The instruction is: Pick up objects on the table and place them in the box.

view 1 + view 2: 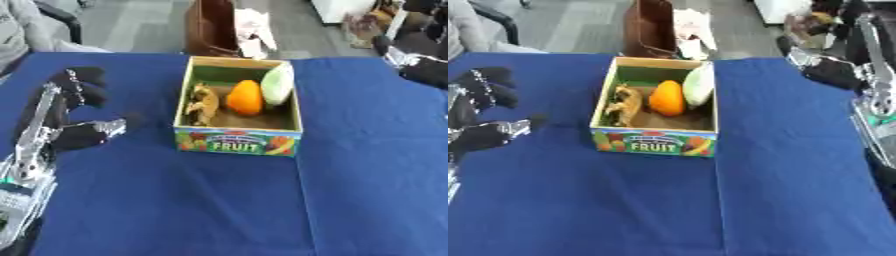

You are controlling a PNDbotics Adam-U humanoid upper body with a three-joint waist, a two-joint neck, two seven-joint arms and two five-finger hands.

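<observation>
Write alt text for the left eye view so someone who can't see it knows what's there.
A fruit box on a blue tablecloth holds an orange fruit, a pale green item and a brownish item. The robot's left hand hovers, fingers partly curled and holding nothing, left of the box; the right hand shows at the upper right edge.

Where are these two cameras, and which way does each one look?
Left eye view: in the robot's head, looking down at the blue table; the left hand shows fully.
Right eye view: beside it, facing the same way; the right hand and its arm show better.
Both share the fruit box holding an orange fruit.
</observation>
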